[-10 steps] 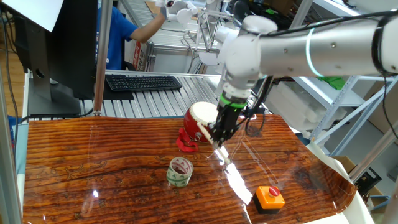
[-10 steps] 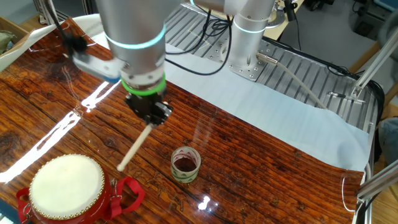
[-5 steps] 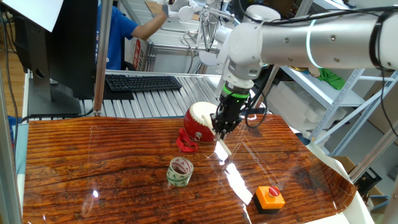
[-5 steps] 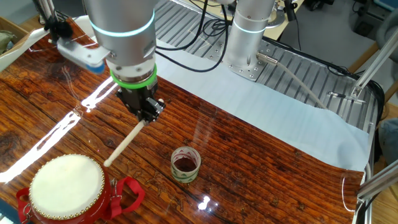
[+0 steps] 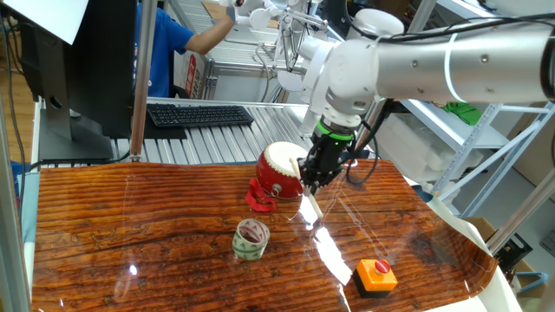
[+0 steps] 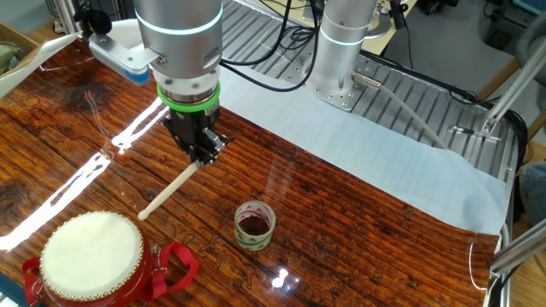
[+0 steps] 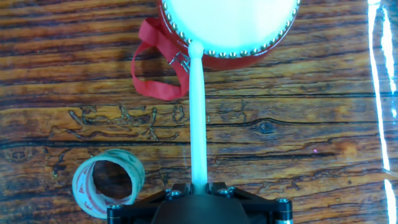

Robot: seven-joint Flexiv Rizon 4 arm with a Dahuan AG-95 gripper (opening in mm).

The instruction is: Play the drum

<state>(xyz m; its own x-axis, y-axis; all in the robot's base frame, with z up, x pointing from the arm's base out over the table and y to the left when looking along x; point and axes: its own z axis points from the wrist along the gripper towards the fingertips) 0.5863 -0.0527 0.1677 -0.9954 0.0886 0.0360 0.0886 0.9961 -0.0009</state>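
Observation:
The red drum (image 5: 279, 173) with a cream-white skin stands on the wooden table; it also shows in the other fixed view (image 6: 92, 260) and at the top of the hand view (image 7: 230, 25). My gripper (image 5: 316, 173) is shut on a pale wooden drumstick (image 6: 169, 191), also seen in the hand view (image 7: 198, 118). In the hand view the stick's tip lies at the drum's near rim. In the other fixed view (image 6: 199, 153) the gripper hangs above the table, beside the drum, and the stick's tip ends short of the skin.
A green-rimmed tape roll (image 5: 251, 239) lies near the drum, also seen in the other fixed view (image 6: 254, 225) and the hand view (image 7: 107, 182). An orange push button (image 5: 376, 274) sits near the table's front right. A red strap (image 7: 155, 62) lies by the drum.
The gripper with the drumstick has barely moved; the stick's tip still sits short of the skin.

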